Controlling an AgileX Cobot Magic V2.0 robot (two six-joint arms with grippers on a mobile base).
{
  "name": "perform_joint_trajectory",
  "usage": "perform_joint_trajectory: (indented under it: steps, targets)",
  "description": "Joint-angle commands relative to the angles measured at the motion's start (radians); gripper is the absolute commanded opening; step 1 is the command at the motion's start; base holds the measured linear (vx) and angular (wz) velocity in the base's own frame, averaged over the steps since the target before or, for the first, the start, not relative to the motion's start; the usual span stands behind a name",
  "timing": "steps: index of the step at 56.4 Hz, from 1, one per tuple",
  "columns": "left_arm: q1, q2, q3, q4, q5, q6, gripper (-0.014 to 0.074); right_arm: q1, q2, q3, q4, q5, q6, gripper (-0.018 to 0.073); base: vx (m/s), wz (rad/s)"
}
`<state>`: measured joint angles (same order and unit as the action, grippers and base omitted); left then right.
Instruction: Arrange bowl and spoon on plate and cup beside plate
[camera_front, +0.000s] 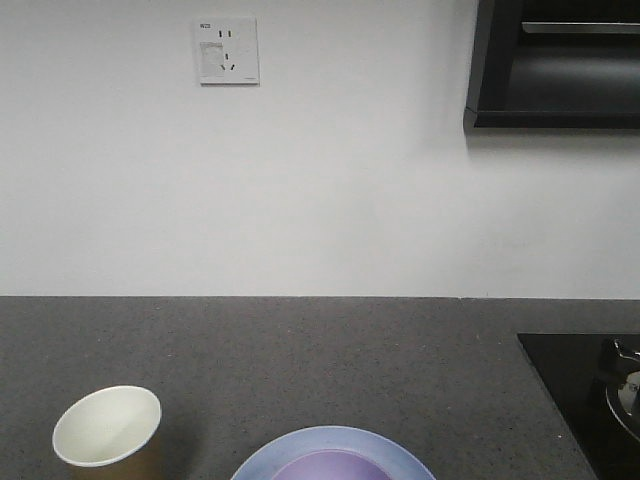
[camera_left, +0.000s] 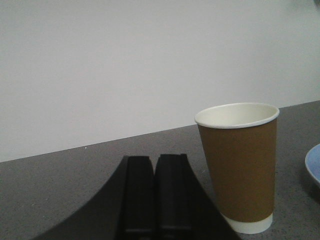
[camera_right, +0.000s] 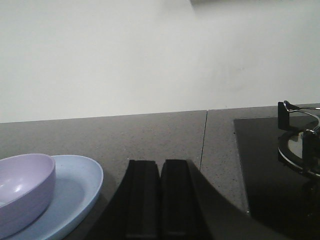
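**Bowl on plate, cup beside it; spoon unseen**

Bowl (camera_right: 22, 192) sits on the plate (camera_right: 75, 187), at the near edge of the dark counter (camera_front: 300, 350). Left gripper (camera_left: 156, 197) and right gripper (camera_right: 160, 200) rest low with fingers pressed together, holding nothing. Cup (camera_left: 239, 165) stands upright just left of the plate. No spoon shows in any view, so whether that step is done cannot be judged. Farther right lies a black cooktop (camera_right: 265, 170); behind, the white wall (camera_front: 320, 200).

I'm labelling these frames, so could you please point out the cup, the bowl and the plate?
cup (camera_left: 239, 170): left wrist view, on its brown side wall.
bowl (camera_right: 22, 192): right wrist view, on its outer wall.
plate (camera_right: 80, 185): right wrist view, on its bare inner surface.
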<state>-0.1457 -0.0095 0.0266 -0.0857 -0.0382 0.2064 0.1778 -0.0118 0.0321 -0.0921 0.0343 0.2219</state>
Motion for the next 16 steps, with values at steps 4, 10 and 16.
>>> perform_joint_trajectory:
  steps: [4, 10, 16]
  targets:
    - [-0.001, -0.017, -0.027, -0.004, -0.075, -0.009, -0.0006, -0.005, -0.005, 0.002, -0.011, -0.09, -0.01, -0.0008, 0.0, 0.0]
    - [-0.001, -0.017, -0.027, -0.004, -0.075, -0.009, -0.0006, -0.005, -0.005, 0.002, -0.011, -0.092, -0.01, -0.0008, 0.0, 0.0]
    - [-0.001, -0.017, -0.027, -0.004, -0.075, -0.009, -0.0006, -0.005, -0.005, 0.002, -0.011, -0.09, -0.01, -0.0008, 0.0, 0.0]
